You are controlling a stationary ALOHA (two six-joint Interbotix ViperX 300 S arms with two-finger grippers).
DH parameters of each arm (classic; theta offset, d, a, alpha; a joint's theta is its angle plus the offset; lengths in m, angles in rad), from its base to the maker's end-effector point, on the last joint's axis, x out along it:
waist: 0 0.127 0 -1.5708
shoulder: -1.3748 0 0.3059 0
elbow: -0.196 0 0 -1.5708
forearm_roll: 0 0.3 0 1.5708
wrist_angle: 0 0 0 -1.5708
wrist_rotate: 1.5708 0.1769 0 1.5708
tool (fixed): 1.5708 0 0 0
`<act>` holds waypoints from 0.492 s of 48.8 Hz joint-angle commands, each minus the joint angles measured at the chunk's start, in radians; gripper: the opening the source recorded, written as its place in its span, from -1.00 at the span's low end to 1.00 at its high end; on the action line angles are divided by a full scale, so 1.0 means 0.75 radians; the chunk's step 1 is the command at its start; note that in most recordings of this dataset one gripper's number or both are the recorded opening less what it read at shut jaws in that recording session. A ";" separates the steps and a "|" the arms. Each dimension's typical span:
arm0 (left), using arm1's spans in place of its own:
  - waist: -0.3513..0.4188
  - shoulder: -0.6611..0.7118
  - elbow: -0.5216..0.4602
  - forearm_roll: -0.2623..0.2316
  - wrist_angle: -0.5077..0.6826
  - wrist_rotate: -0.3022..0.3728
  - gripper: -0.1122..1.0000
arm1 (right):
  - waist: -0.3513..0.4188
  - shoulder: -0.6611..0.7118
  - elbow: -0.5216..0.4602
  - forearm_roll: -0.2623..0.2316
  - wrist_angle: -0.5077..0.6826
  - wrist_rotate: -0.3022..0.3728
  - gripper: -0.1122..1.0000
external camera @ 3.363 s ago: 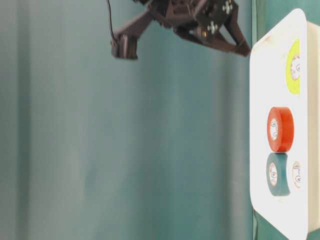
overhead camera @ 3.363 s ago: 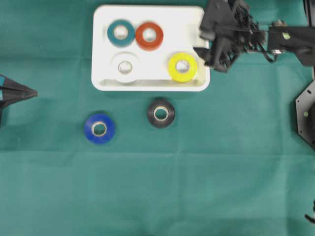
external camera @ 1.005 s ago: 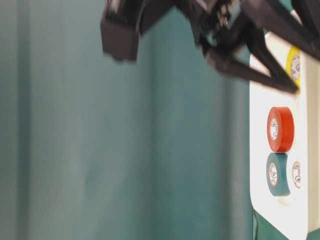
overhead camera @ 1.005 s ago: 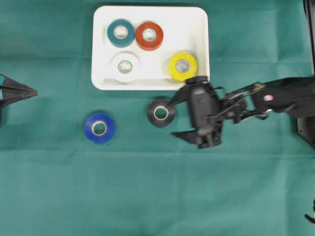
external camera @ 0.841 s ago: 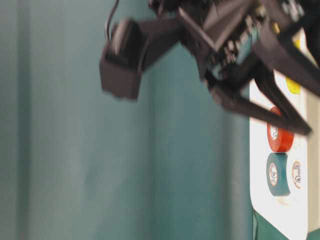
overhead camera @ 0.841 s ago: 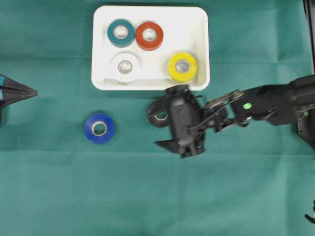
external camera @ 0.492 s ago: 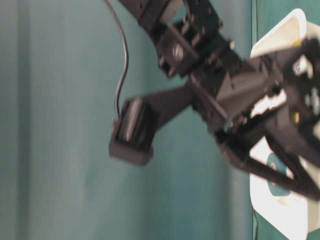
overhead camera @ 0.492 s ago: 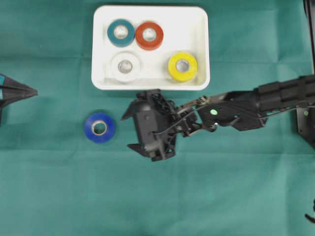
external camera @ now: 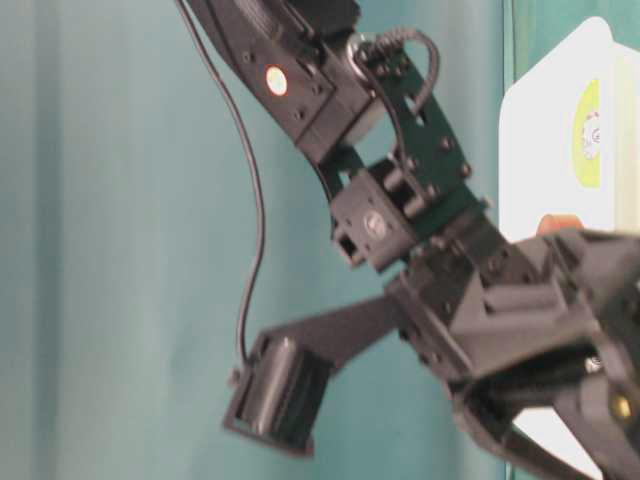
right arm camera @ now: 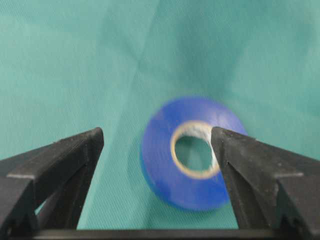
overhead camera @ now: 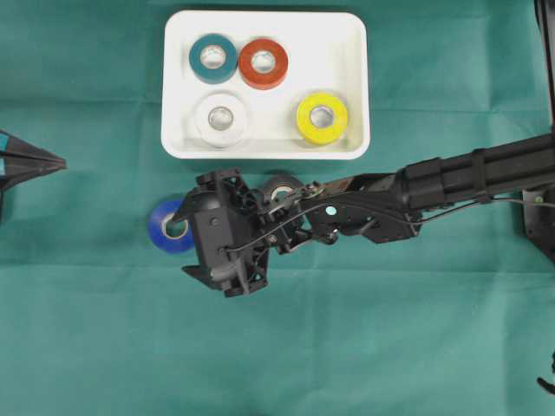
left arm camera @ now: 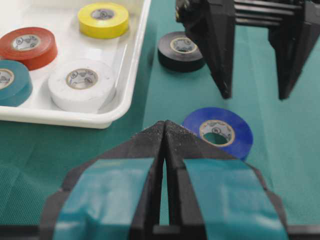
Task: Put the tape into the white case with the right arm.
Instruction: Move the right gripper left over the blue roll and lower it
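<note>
The right pincer (right arm camera: pixel 157 137) stands wide open with nothing between its two long black fingers (left arm camera: pixel 220 47). It hangs over the blue tape roll (right arm camera: pixel 192 152), which lies flat on the green surface (overhead camera: pixel 364 347) and shows between the fingertips in the right wrist view, closer to the right-hand finger. In the left wrist view both fingertips point down just behind the blue roll (left arm camera: pixel 218 131), clear of it; whether they touch the cloth cannot be told. From overhead the pincer (overhead camera: pixel 184 243) covers only the roll's right edge, so most of the blue ring (overhead camera: pixel 166 227) shows. The right arm (overhead camera: pixel 451 178) stretches in from the right edge. Just behind the pincer's wrist, half hidden by the arm, lies a black tape roll (overhead camera: pixel 282 192), also on the cloth. Beyond that sits the white case (overhead camera: pixel 351 52), holding four rolls lying flat: teal (overhead camera: pixel 212 57), red (overhead camera: pixel 263 62), white (overhead camera: pixel 220 118) and yellow (overhead camera: pixel 322 117). Well off to the far left, the left pincer (left arm camera: pixel 165 131), black with teal patches, rests with its fingers pressed together on nothing.
</note>
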 commanded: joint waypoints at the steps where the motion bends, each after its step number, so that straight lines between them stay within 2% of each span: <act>1: 0.004 0.008 -0.016 -0.002 -0.006 0.000 -0.79 | 0.012 -0.002 -0.061 -0.006 0.002 0.002 0.30; 24: 0.004 0.008 -0.016 -0.002 -0.006 0.000 -0.79 | 0.020 0.047 -0.100 -0.004 0.072 0.006 0.30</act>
